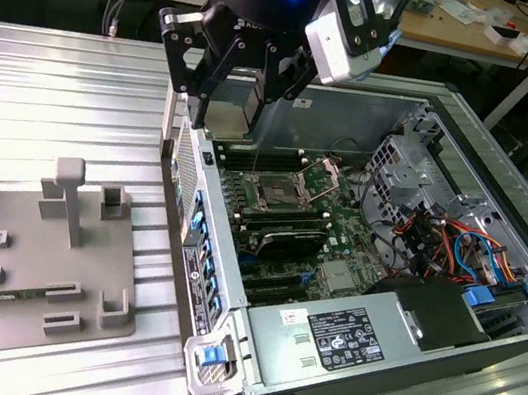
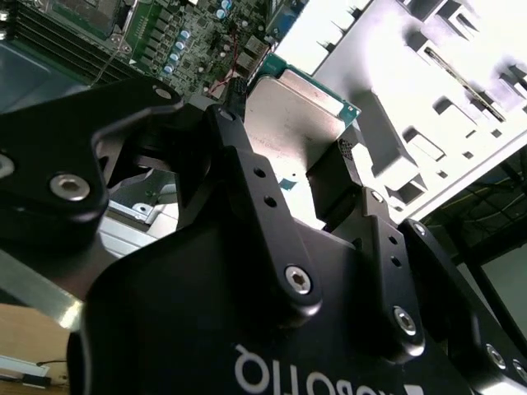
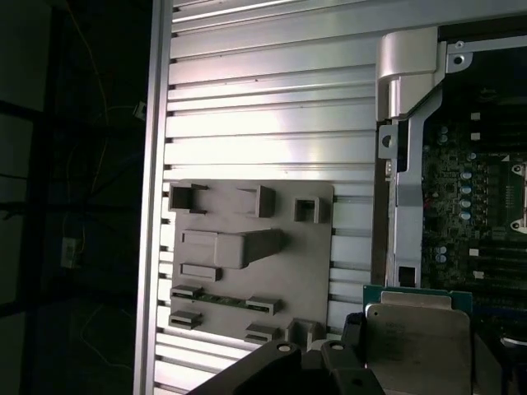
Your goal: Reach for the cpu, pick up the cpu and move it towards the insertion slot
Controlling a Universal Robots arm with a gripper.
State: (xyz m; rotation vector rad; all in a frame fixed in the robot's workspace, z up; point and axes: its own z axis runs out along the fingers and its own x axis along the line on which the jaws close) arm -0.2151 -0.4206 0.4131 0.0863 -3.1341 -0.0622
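Ribbed metal counter (image 1: 57,102) underneath everything, spanning the exterior view. Open computer case (image 1: 486,326) lying on it toward the exterior view's right, motherboard (image 1: 338,240) exposed inside. Grey fixture tray (image 1: 30,265) with raised blocks and recesses resting on the counter at the exterior view's left, well apart from the case; a thin green memory stick (image 1: 9,295) seated in one of its recesses. Black arm head hanging over the far end of the case's left wall, between tray and motherboard. Tool (image 1: 227,100) closed on the cpu (image 3: 416,341), fingers (image 2: 247,177) pinching its opposite edges. Cpu held up off the counter, silvery top and green rim plain in both wrist views (image 2: 296,123), close above the edge of the case. Insertion slot (image 1: 274,197) on the motherboard, shiny frame around a dark centre, near the tool but not beneath it, nothing seated inside.
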